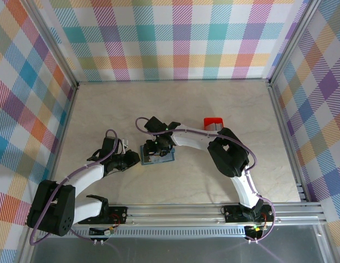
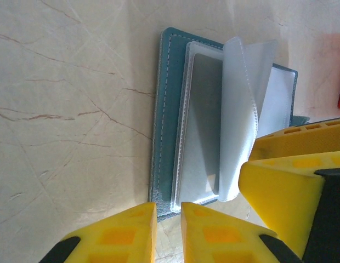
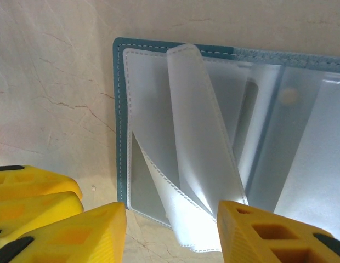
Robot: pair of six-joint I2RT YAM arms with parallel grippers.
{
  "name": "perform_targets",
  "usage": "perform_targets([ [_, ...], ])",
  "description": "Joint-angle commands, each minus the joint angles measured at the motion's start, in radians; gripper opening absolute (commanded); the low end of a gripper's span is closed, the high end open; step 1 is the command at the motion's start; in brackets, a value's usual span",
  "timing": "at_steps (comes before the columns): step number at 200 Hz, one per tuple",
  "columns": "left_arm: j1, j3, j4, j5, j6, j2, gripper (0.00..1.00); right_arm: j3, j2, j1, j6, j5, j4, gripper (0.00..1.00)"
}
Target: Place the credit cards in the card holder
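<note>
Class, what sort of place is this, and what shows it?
Likely a robot test cell: colourful plaid fabric walls, a silver aluminium frame rail, white-and-black robot arms over a pale marbled tabletop.

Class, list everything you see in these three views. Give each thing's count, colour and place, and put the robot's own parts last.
table: one, beige marbled, under everything
walls: three, multicoloured plaid, around the table
red tray: one, red, on the table behind the right arm
card holder: one, blue-teal, lying open mid-table between the two grippers
clear pockets: several, pale, inside the holder, one leaf lifted
credit card: one seen, grey, inside a clear pocket
left gripper: one, yellow jaws close together, at the holder's edge
right gripper: one, yellow jaws open, either side of the lifted leaf
</note>
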Motion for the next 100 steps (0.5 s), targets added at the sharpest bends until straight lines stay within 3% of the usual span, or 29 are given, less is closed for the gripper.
perform_targets([
  [1, 0.017, -0.004, -0.021, 0.015, 0.013, -0.025, 0.19, 0.018, 0.01, 0.006, -0.012, -0.03, 0.023, 0.48],
  [100, 0.03, -0.005, -0.042, 0.009, 0.007, -0.045, 0.19, 0.001, 0.009, 0.006, -0.006, -0.064, 0.057, 0.52],
])
